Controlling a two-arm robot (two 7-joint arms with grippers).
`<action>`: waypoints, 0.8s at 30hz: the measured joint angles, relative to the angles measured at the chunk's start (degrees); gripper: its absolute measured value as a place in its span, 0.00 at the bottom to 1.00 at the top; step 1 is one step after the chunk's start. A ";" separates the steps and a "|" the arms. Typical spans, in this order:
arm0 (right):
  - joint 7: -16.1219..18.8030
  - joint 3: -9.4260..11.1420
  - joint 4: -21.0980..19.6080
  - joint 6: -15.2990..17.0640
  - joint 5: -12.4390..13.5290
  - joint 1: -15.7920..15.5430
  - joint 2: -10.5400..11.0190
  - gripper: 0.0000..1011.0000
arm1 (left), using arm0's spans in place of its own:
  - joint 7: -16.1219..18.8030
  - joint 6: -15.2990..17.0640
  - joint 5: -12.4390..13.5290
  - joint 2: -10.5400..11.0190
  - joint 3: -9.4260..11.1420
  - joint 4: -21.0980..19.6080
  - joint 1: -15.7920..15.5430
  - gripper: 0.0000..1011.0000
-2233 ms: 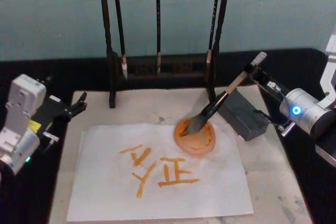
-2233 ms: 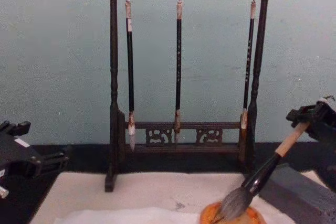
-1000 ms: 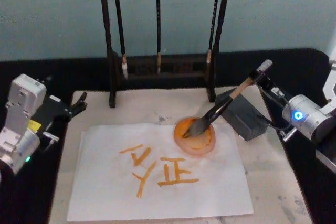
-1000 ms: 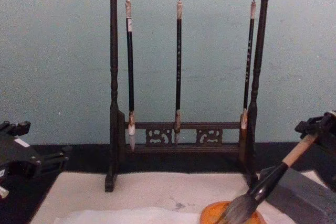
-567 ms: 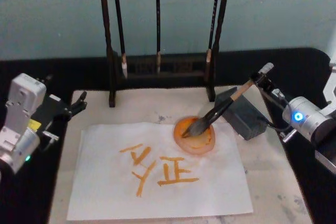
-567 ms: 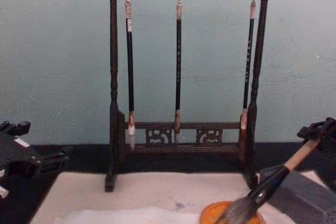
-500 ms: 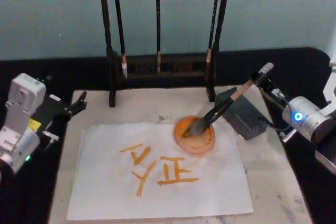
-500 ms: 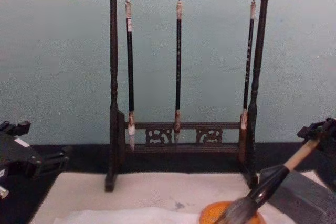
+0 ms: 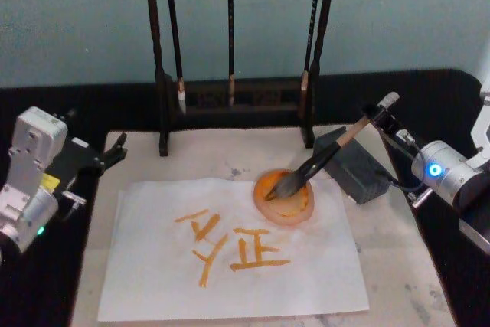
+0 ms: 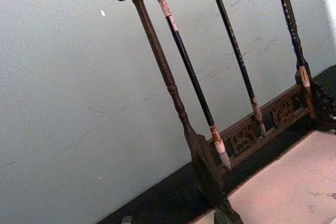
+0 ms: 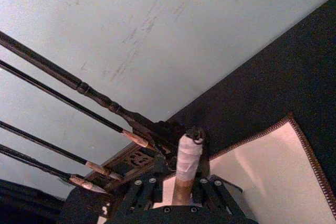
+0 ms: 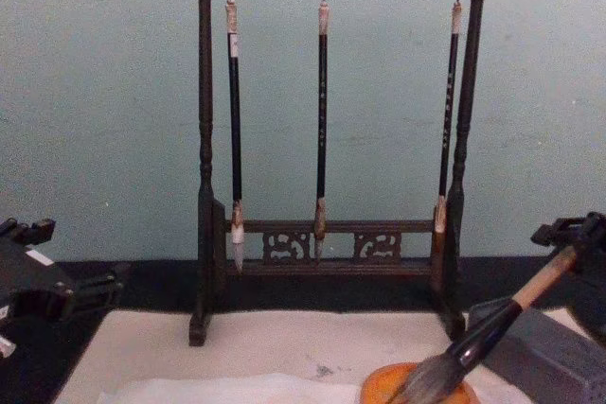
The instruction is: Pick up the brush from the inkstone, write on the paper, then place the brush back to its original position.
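on the table, head view: paper lies flat on a cream mat, marked with orange strokes. at the sheet's far right corner sits an orange dish. brush slants down from the right, tuft resting in the dish, black lower shaft crossing the near-left edge of a grey block, tan handle rising toward the right gripper, which is opening around the handle's top end. left gripper hangs at the mat's far left corner, well apart from the paper, fingers fully open, holding nothing. behind the mat stands a dark rack with three thin brushes hanging.

left wrist view: rack seen at a slant against a pale wall, three thin brushes hanging from its top bar; a corner of the mat beside its foot.

right wrist view: brush handle top, wrapped pale, with a small black loop, stands up between the right gripper fingers opening around it; mat edge and rack beyond.

chest view: rack upright at centre. brush tilts from the right gripper down to the dish, tuft in the dish. block lies just behind the shaft. left gripper at the left edge, above the table. paper edge at the bottom.
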 joint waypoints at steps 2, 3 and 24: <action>0.01 0.01 -0.01 0.01 -0.01 0.00 -0.01 0.30 | 0.00 0.00 0.00 0.00 0.00 0.00 0.00 1.00; 0.02 0.01 -0.01 0.01 -0.01 0.00 -0.02 0.35 | 0.00 0.00 0.00 0.00 0.00 0.00 0.00 1.00; 0.11 0.09 -0.05 0.06 -0.12 0.00 -0.02 0.98 | 0.00 0.00 0.00 0.00 0.00 -0.01 0.00 1.00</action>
